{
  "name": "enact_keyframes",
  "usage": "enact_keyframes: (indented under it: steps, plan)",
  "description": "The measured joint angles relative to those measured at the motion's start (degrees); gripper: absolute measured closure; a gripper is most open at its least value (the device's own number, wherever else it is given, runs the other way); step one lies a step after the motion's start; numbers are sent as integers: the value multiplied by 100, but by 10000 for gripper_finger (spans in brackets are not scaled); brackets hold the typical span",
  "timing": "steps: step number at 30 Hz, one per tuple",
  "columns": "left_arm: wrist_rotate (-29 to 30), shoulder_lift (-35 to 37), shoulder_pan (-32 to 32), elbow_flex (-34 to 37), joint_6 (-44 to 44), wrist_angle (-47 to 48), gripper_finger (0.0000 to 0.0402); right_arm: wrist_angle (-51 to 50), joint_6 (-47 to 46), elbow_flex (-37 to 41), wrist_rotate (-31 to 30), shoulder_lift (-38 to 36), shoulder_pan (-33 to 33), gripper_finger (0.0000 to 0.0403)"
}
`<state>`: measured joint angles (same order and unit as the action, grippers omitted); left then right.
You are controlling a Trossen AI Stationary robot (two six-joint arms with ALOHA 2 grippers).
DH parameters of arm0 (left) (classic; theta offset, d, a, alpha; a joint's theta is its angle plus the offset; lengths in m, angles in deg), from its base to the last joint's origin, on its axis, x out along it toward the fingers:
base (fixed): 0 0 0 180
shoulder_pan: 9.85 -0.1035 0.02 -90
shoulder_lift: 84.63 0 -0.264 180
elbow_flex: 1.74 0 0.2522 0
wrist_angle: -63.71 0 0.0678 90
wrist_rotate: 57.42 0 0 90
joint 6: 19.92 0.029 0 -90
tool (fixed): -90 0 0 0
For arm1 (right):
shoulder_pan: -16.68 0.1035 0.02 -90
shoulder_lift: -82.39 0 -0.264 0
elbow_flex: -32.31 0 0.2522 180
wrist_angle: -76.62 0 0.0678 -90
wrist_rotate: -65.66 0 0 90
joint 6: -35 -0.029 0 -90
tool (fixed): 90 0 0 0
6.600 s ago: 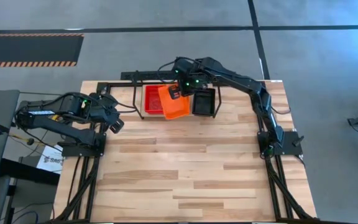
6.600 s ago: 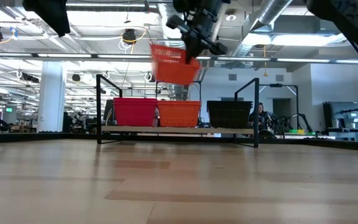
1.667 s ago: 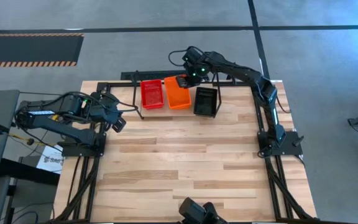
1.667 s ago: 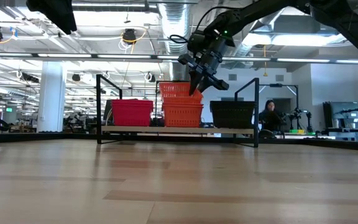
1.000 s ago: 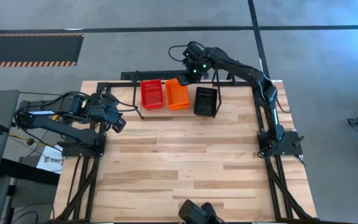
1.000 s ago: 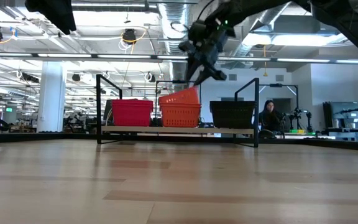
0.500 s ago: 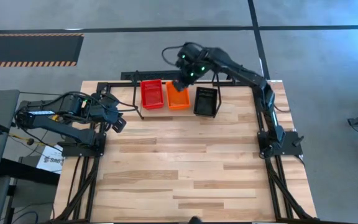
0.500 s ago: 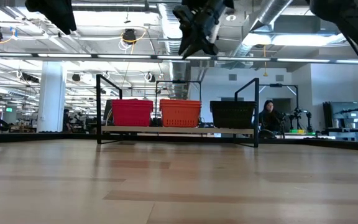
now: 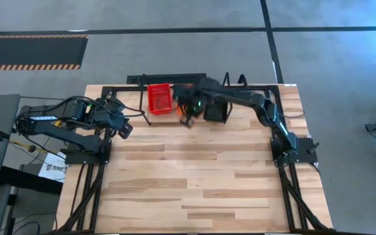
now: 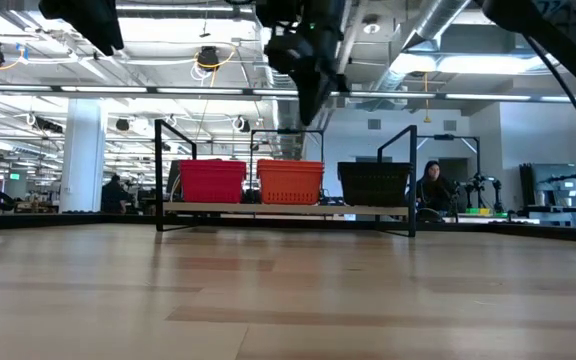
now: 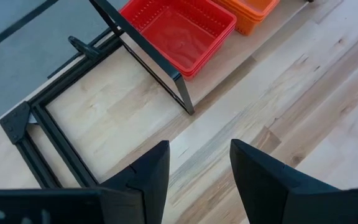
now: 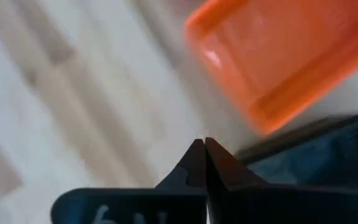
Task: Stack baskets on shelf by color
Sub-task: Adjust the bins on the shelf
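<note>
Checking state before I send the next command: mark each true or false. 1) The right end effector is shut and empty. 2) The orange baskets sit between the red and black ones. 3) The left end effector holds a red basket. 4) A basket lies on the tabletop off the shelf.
1) True: the right end effector is shut on nothing, above the orange baskets.
2) True: red baskets, orange, then black baskets along the shelf.
3) False: the left end effector is open and empty.
4) False: every visible basket is on the shelf.

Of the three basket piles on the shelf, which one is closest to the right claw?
The orange perforated plastic basket pile, the middle one. The shut right claw hangs at its front edge, while the red pile and the black pile flank it.
</note>
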<state>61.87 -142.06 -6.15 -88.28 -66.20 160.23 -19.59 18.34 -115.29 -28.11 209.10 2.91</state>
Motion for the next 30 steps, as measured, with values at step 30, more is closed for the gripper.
enact_keyframes:
  steps: [30]
  plan:
    - [-41, -2, 1, 0, 2, -24, 244, -95, -276, 1781, -1580, -538, -860, 402]
